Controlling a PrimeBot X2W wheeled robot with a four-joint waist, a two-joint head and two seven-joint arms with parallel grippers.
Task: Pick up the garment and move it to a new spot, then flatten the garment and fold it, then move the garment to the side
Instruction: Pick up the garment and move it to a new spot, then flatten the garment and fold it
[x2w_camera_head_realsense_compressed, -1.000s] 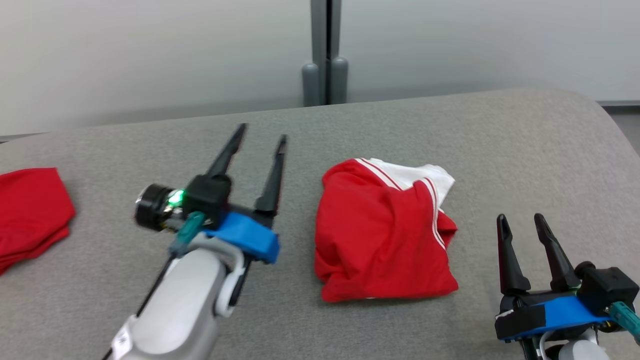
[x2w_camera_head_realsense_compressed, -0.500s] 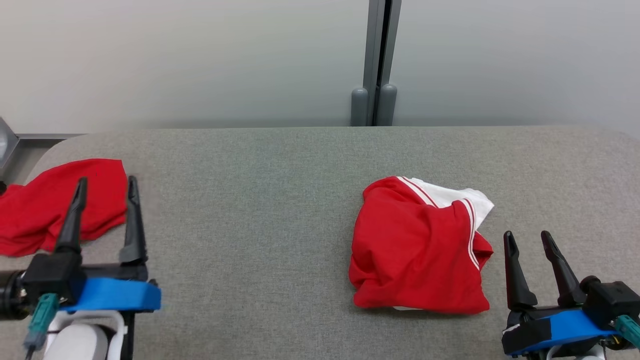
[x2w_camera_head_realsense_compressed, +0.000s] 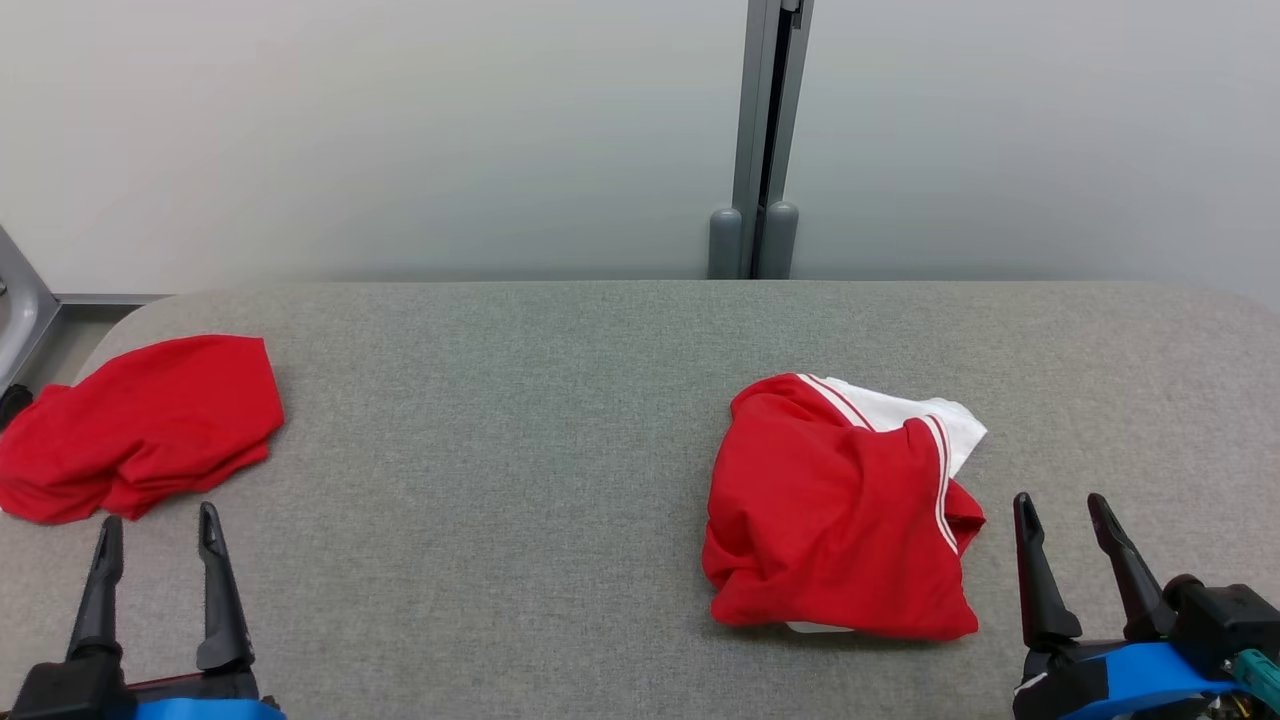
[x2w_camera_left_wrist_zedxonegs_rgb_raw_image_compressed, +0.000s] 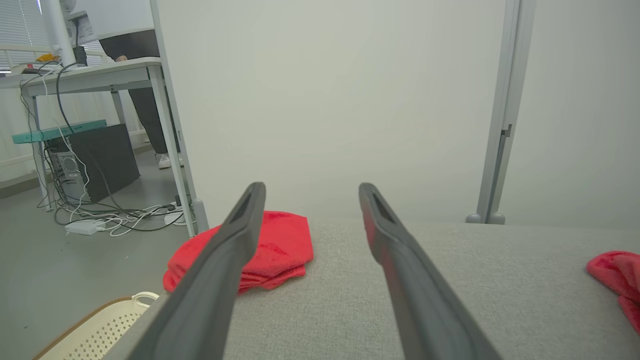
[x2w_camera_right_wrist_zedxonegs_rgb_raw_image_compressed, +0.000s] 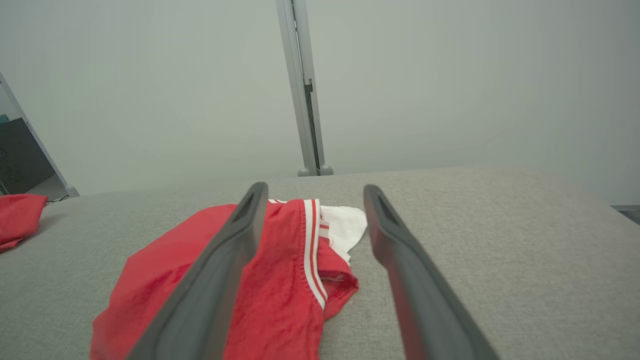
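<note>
A crumpled red garment (x2w_camera_head_realsense_compressed: 830, 520) with white stripes and a white part lies right of the middle of the grey padded table (x2w_camera_head_realsense_compressed: 500, 450). My right gripper (x2w_camera_head_realsense_compressed: 1060, 500) stands open just to its right near the front edge, apart from it, with nothing between its fingers. In the right wrist view the right gripper (x2w_camera_right_wrist_zedxonegs_rgb_raw_image_compressed: 315, 187) points over the garment (x2w_camera_right_wrist_zedxonegs_rgb_raw_image_compressed: 287, 290). My left gripper (x2w_camera_head_realsense_compressed: 159, 520) is open and empty at the lower left. The left gripper (x2w_camera_left_wrist_zedxonegs_rgb_raw_image_compressed: 310, 189) looks along the table, with the garment's edge (x2w_camera_left_wrist_zedxonegs_rgb_raw_image_compressed: 617, 280) at far right.
A plain red garment (x2w_camera_head_realsense_compressed: 150, 425) lies folded at the table's left end (x2w_camera_left_wrist_zedxonegs_rgb_raw_image_compressed: 285, 245) (x2w_camera_right_wrist_zedxonegs_rgb_raw_image_compressed: 17, 215). A grey post (x2w_camera_head_realsense_compressed: 765, 140) stands behind the table against pale panels. Left of the table are a white basket (x2w_camera_left_wrist_zedxonegs_rgb_raw_image_compressed: 95, 330), a desk (x2w_camera_left_wrist_zedxonegs_rgb_raw_image_compressed: 90, 75), floor cables and a person's legs (x2w_camera_left_wrist_zedxonegs_rgb_raw_image_compressed: 145, 100).
The head camera has shifted. My left gripper has drawn back from mid-table to the near left edge, staying open. The right gripper and both garments have kept their places.
</note>
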